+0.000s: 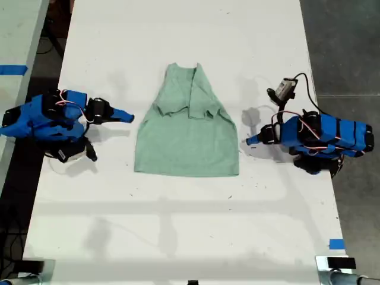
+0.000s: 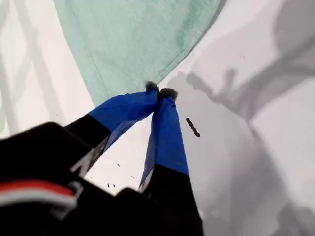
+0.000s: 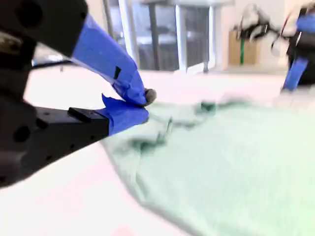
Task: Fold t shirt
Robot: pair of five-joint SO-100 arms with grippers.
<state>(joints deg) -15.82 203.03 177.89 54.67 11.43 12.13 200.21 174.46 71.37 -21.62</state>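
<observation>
The small pale mint-green cloth t shirt (image 1: 187, 145) lies flat mid-table, its long axis running 12 to 6 in the exterior view. The first gripper (image 1: 248, 141), jaws pressed together, sits nearer, the shirt at its 9 o'clock. The second gripper (image 1: 130, 117), also closed and empty, has it at 3.

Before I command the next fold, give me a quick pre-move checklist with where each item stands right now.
1. My first claw empty: ok, shut on nothing, just off the shirt at the exterior view's right.
2. My second claw empty: ok, shut on nothing, beside the shirt at the exterior view's left.
3. Claws open for a grab: not ok, both are shut.
4. Sleeves tucked in: ok, neither sticks out in the exterior view.
5. Bottom hem flat on the table: ok, straight and unwrinkled.
</observation>
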